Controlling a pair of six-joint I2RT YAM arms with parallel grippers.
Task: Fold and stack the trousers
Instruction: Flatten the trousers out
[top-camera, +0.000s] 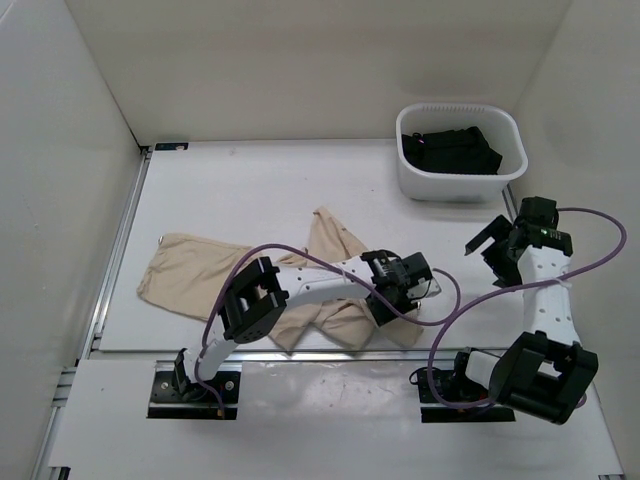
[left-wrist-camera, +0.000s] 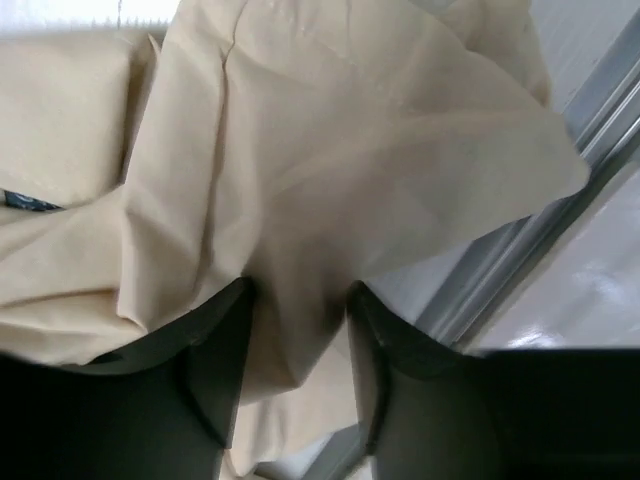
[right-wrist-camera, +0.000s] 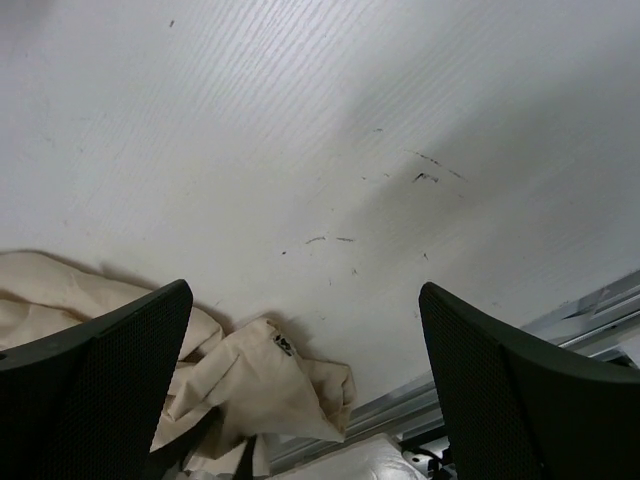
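**A:** What is the left pincer (left-wrist-camera: 300, 292) doing?

**B:** It is closing on the trousers (left-wrist-camera: 350, 150). In the left wrist view a bunched fold of the beige cloth fills the gap between its two dark fingers (left-wrist-camera: 215, 360), and the creases run down into that gap.

**A:** And where do the trousers lie?

**B:** On the white counter (top-camera: 250, 190). From above, the left pincer (top-camera: 385, 298) sits on the rumpled end of the trousers (top-camera: 200, 275). The rest spreads away from it towards the left side of the counter, and one flap points to the far wall. The metal rail (left-wrist-camera: 500, 270) at the counter's near edge runs just beside this pincer, and the cloth hangs over it.

**A:** The right pincer (top-camera: 490, 252)?

**B:** Released. Its jaws stand wide apart with nothing between them, and it hangs above bare counter, apart from the cloth.

**A:** Does it see the trousers?

**B:** Yes. In its own view a crumpled corner of them (right-wrist-camera: 260, 390) lies by its left finger (right-wrist-camera: 110, 370).

**A:** Anything else near it?

**B:** A white bin (top-camera: 455, 108) holding black garments (top-camera: 450, 150) stands beyond the right pincer, near the far wall.
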